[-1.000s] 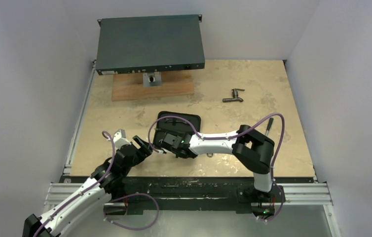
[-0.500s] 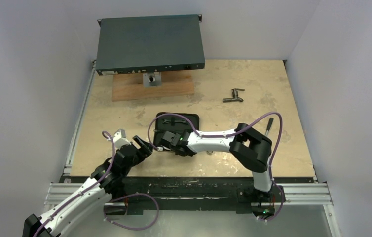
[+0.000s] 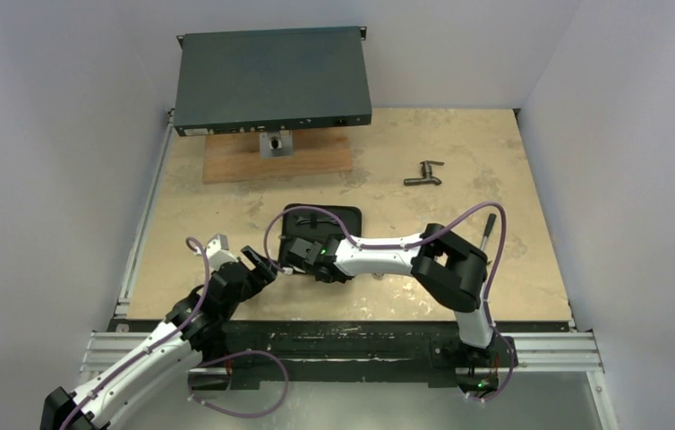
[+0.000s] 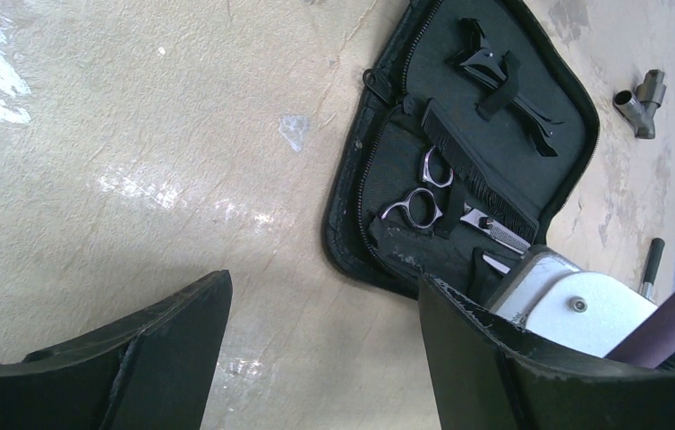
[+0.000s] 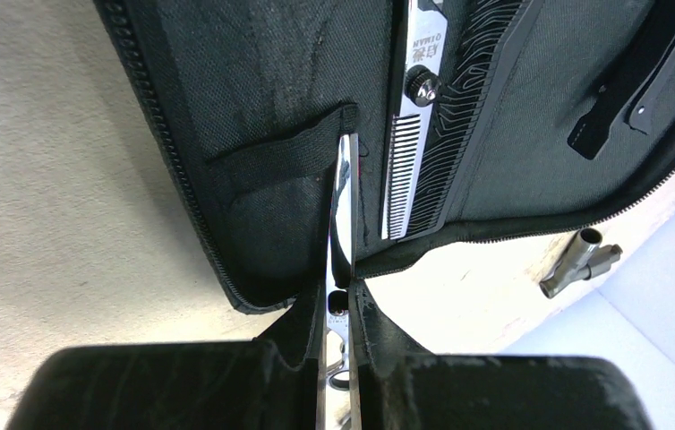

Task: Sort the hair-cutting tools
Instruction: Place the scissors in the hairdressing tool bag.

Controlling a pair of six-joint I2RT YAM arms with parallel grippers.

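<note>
Right end effector [image 5: 337, 307] is clamped on slim scissors [image 5: 341, 215]. At their one o'clock, the toothed scissors [image 5: 410, 116] bear print resembling "OIMAN". Left end effector [image 4: 325, 288] gapes wide, empty.

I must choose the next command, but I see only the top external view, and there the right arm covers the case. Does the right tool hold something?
Observer: Yes. In the right wrist view the right tool is shut on thin silver scissors, seen edge-on.
Operator: Where does the blade point?
Observer: Its tip reaches the edge of a black elastic loop inside the open case.
Operator: Is anything stored in the case already?
Observer: Yes. The left wrist view shows a black comb, a second pair of scissors and black clips lying in it.
</note>
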